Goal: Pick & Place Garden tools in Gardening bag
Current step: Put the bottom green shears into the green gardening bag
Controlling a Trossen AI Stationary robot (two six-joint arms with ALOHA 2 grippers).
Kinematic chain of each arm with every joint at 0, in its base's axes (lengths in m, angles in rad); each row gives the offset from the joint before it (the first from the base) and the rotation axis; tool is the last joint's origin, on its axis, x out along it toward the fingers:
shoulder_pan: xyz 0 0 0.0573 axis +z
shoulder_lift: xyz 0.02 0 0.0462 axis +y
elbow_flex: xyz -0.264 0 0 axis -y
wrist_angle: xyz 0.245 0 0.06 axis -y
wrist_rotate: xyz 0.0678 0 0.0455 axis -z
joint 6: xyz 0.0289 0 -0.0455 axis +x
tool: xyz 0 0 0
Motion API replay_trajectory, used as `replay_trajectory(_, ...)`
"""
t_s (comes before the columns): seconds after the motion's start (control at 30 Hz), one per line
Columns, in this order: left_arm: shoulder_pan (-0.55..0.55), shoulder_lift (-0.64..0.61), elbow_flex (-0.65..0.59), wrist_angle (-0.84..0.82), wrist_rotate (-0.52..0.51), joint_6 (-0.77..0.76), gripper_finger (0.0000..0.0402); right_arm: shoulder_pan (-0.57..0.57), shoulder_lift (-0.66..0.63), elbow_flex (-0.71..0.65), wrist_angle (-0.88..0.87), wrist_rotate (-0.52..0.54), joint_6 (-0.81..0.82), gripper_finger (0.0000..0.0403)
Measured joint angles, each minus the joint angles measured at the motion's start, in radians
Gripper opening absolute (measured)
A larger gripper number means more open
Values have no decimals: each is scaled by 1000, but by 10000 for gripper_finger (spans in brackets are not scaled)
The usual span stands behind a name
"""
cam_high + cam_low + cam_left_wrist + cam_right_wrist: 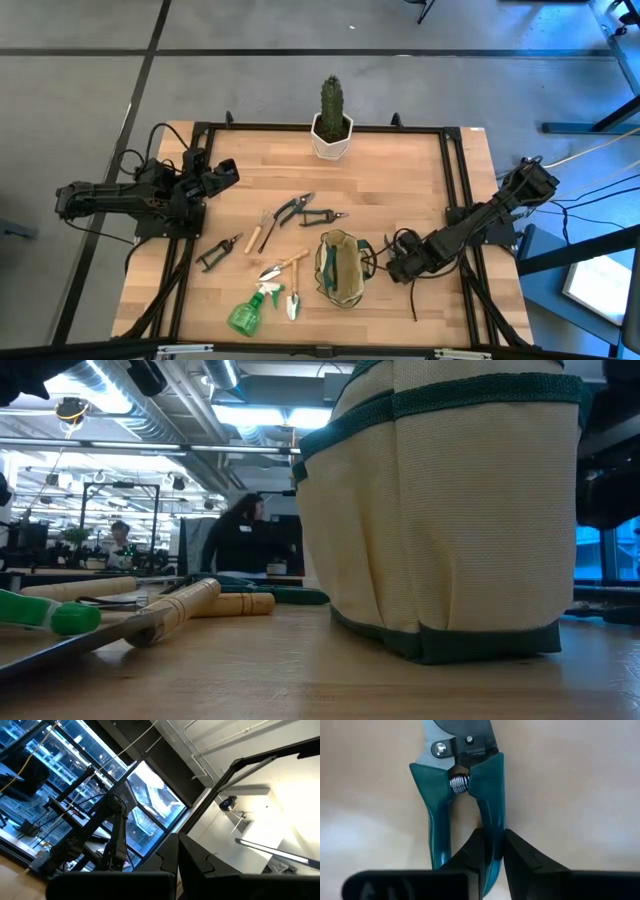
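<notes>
Teal-handled pruning shears (487, 775) pinched by one handle in the right tool (492, 855), fingers narrowed onto it, blades pointing away, flat on the wooden counter (400, 180). Just beside that tool, toward the middle: the gardening bag (342, 268), upright, mouth open.

Past the bag, scattered loose:
- three dark-handled shears (295, 208)
- a small fork (264, 228)
- two wooden-handled trowels (283, 266)
- a green spray bottle (250, 312) at the near edge

Well apart at the far edge, a cactus (331, 105) in a white pot. Left tool (215, 178) shut tight, parked at the counter's left rim, aimed up toward the ceiling.
</notes>
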Motion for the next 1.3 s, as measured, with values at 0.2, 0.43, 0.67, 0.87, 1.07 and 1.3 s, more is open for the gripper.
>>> replay_trajectory(0.2,0,0,0,0,-4,2,1,-10,-63,0,-15,-13,54,47)
replay_trajectory(0.43,0,0,0,0,-4,3,1,-21,-189,59,-224,36,115,47)
replay_trajectory(0.67,0,0,0,-1,-9,11,1,-73,-290,282,-575,185,85,47)
replay_trajectory(0.87,-4,3,0,-24,-50,25,1,-128,-293,490,-684,288,-40,47)
replay_trajectory(1.07,-66,73,0,-126,-121,-56,1,-174,-242,612,-688,309,-136,47)
replay_trajectory(1.3,-266,248,35,-132,-320,-105,1,-193,-135,740,-688,275,-267,47)
